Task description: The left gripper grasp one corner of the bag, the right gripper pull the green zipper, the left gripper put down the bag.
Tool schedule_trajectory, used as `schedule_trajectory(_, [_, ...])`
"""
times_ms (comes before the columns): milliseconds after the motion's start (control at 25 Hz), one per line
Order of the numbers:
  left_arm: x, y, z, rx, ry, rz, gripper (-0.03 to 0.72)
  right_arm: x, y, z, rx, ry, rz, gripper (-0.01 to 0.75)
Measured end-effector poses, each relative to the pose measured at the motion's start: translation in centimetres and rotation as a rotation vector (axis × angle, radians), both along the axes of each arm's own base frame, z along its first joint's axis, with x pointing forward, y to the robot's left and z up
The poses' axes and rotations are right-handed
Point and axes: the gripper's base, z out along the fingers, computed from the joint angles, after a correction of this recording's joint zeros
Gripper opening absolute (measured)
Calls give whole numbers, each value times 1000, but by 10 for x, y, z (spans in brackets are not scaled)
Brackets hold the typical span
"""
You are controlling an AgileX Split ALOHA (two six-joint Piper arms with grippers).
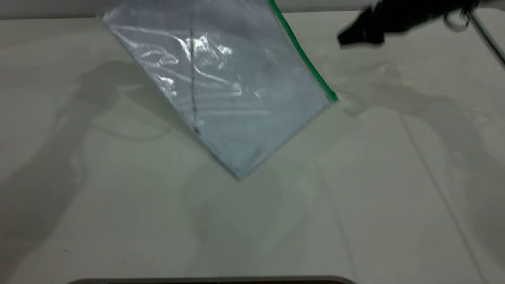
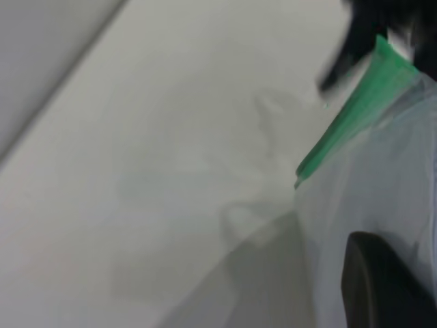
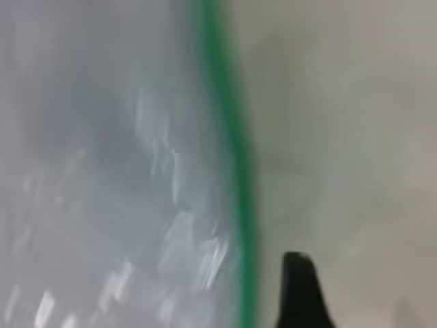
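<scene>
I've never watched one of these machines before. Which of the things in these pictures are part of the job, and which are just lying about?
Part of the job:
- bag, tilted, far end lifted out of view
- green zipper along its edge
- right gripper, beside the zipper, apart

Just there:
- white table
- nothing else lying about

The bag hangs tilted over the table — the right gripper to its right.
</scene>
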Motion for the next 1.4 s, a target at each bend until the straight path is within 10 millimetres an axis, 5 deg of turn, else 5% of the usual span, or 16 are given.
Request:
schedule_trajectory(240, [-11, -33, -27, 14, 70, -50, 51, -1, 0, 89, 90, -82, -53, 565])
schedule_trajectory(480, [-17, -50, -55, 60, 203, 8, 91, -33, 2, 178, 114, -86, 1, 542])
schedule_trajectory(760, [-18, -33, -52, 215, 400, 102, 409, -108, -1, 268, 81, 69, 47, 539])
schedule_trajectory(920, [-18, -10, -13, 288, 493, 176, 525, -159, -4, 311, 75, 124, 47, 539])
schedule_trajectory(1120, [-18, 26, 78, 282, 431, 319, 542, -213, -13, 345, 47, 149, -31, 538])
schedule_trajectory(1400, [-61, 50, 218, 322, 208, 506, 542, -281, -36, 333, -27, 207, -316, 538])
